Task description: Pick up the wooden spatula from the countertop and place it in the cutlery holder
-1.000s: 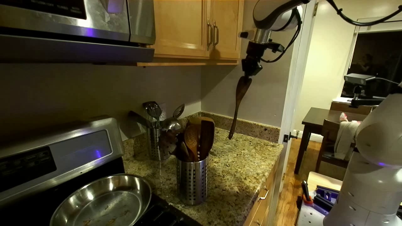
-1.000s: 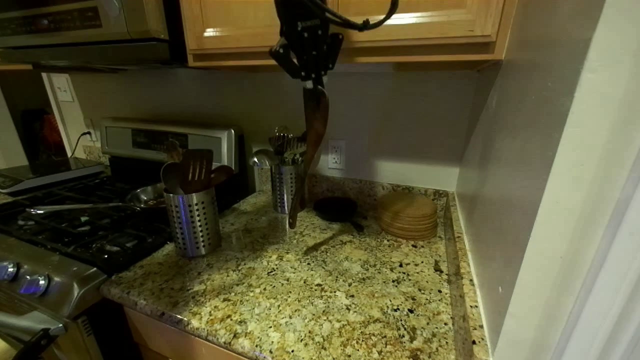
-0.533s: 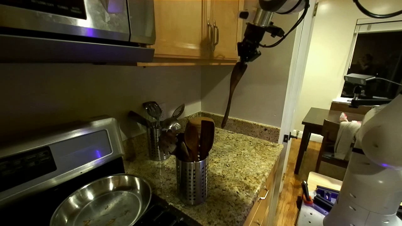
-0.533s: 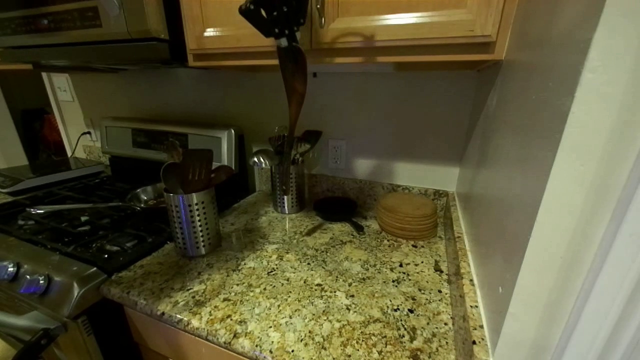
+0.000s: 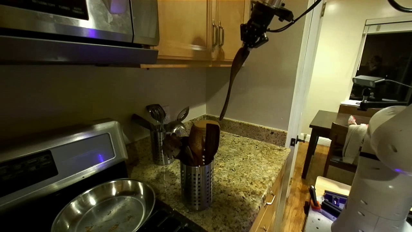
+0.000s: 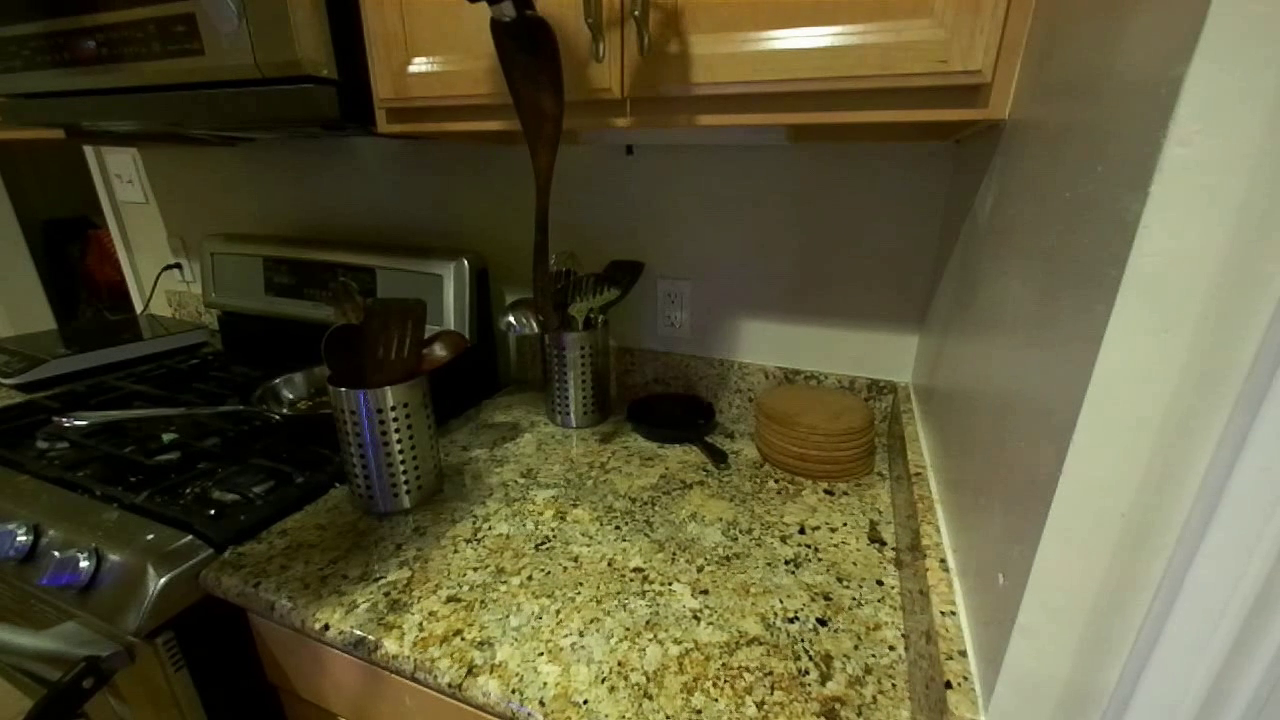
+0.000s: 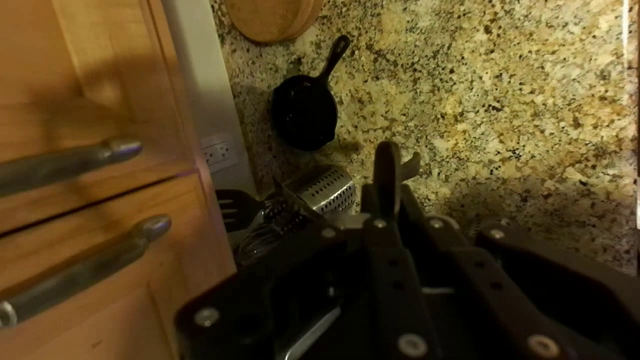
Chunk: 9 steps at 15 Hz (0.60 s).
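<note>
Gripper (image 6: 512, 8) mostly outside an exterior view

Dark-brown wooden spatula (image 6: 538, 95), speckled tan-and-brown granite countertop (image 6: 640, 560)
Rows of dark holes pattern the two silver steel cylinder cutlery holders (image 6: 390, 450) (image 6: 577, 380); the jointed gripper (image 5: 246, 46) and round skillet (image 7: 305, 112) are black, the panelled wooden cabinets (image 6: 850, 65) honey-coloured, the stacked round discs (image 6: 815, 430) tan.
</note>
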Each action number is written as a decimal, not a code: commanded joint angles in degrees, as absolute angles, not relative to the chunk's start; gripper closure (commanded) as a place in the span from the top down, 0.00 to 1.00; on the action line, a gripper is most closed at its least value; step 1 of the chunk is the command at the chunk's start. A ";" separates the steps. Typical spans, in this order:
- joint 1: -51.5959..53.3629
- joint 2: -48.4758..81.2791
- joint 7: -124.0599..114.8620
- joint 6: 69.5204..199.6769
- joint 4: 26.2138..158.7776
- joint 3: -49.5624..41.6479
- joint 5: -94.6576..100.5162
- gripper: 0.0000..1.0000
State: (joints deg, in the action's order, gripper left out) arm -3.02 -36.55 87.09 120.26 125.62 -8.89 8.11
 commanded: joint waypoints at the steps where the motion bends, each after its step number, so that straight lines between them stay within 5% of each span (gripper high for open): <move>1: -1.27 -37.05 86.71 120.05 125.46 -9.48 8.97 0.07; 9: 0.01 -38.21 87.29 119.50 125.38 -8.73 8.63 0.03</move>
